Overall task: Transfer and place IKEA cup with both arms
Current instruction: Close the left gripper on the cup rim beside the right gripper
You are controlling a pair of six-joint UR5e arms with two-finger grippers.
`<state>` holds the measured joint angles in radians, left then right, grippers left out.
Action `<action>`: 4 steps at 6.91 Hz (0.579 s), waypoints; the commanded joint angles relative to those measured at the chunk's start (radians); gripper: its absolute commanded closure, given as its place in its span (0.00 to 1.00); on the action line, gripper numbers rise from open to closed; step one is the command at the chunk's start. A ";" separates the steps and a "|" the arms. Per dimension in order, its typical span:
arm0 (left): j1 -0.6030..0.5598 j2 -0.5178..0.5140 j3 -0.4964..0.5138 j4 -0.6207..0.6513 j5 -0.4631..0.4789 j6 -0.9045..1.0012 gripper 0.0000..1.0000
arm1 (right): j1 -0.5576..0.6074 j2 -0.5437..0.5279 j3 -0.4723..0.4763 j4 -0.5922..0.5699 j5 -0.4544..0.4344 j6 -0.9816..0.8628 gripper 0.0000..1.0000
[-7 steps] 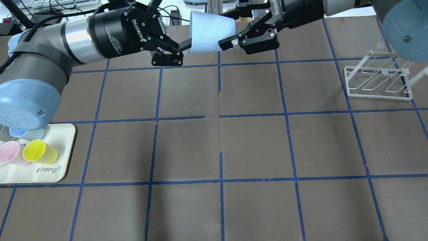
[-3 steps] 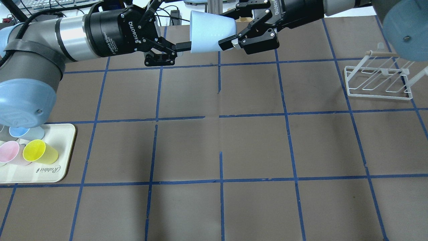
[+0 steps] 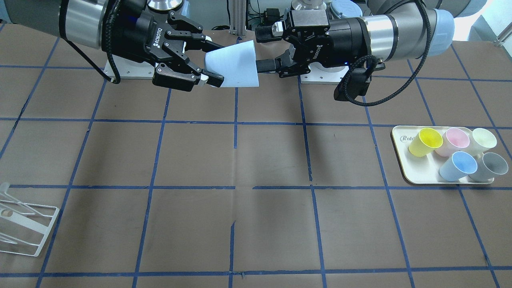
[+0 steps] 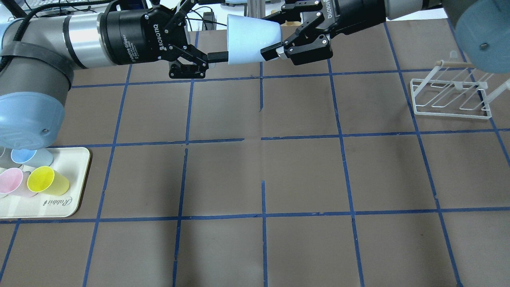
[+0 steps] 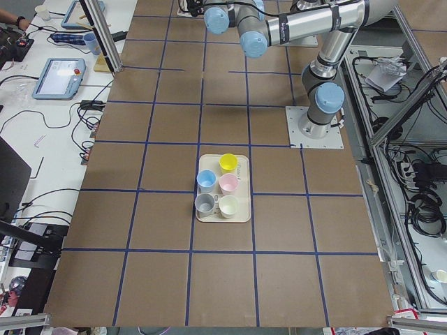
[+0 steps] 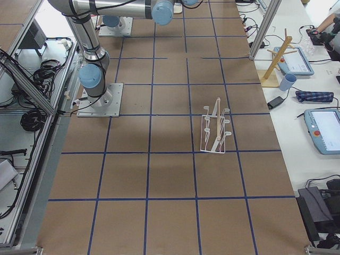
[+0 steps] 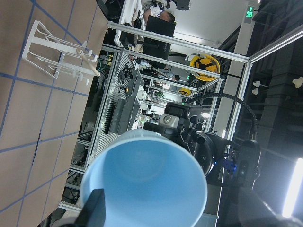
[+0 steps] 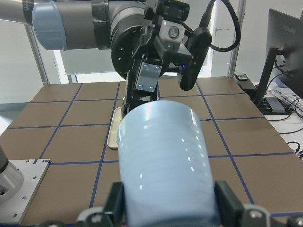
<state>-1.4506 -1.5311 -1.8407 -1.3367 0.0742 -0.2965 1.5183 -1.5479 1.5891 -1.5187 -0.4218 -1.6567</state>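
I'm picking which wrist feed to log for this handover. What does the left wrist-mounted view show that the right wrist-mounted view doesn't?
Only left wrist-mounted: the inside of the IKEA cup through its open mouth, and the white wire rack on the table.
Only right wrist-mounted: the cup's outer wall, the right gripper clamped on both sides of it, the open left gripper past its rim, and a tray edge.
Both: the cup filling the foreground, the taped brown table, and the other gripper behind the cup.
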 commanded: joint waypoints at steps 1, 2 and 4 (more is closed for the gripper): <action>-0.010 -0.004 -0.005 0.123 0.004 -0.124 0.01 | 0.000 -0.001 0.002 0.000 0.001 0.000 0.79; -0.013 -0.011 -0.002 0.123 0.007 -0.124 0.01 | 0.000 -0.001 0.000 0.000 0.001 0.000 0.79; -0.026 -0.024 0.006 0.143 0.045 -0.127 0.01 | 0.000 -0.001 0.002 0.000 0.001 0.000 0.79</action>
<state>-1.4667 -1.5461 -1.8378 -1.2096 0.1045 -0.4199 1.5186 -1.5492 1.5903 -1.5186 -0.4204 -1.6567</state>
